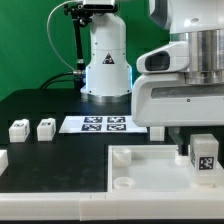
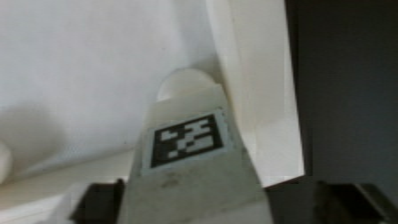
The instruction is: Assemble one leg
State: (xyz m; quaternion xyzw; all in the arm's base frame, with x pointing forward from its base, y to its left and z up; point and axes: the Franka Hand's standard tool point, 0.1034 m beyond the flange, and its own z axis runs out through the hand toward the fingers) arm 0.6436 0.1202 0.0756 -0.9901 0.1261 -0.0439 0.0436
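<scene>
My gripper (image 1: 203,152) is closing on a white leg (image 1: 204,158) with a black-and-white marker, which stands upright at the far corner, at the exterior view's right, of the large white tray (image 1: 140,175). In the wrist view the leg (image 2: 192,140) fills the middle between the two dark fingers (image 2: 93,203), with the tray's rim (image 2: 249,90) beside it. Two more legs (image 1: 18,129) (image 1: 46,128) stand on the black table at the exterior view's left. A round corner socket (image 1: 121,155) shows on the tray.
The marker board (image 1: 100,124) lies behind the tray, in front of the arm's white base (image 1: 106,70). A white part (image 1: 3,158) shows at the exterior view's left edge. The arm's big white wrist (image 1: 185,85) hangs over the tray.
</scene>
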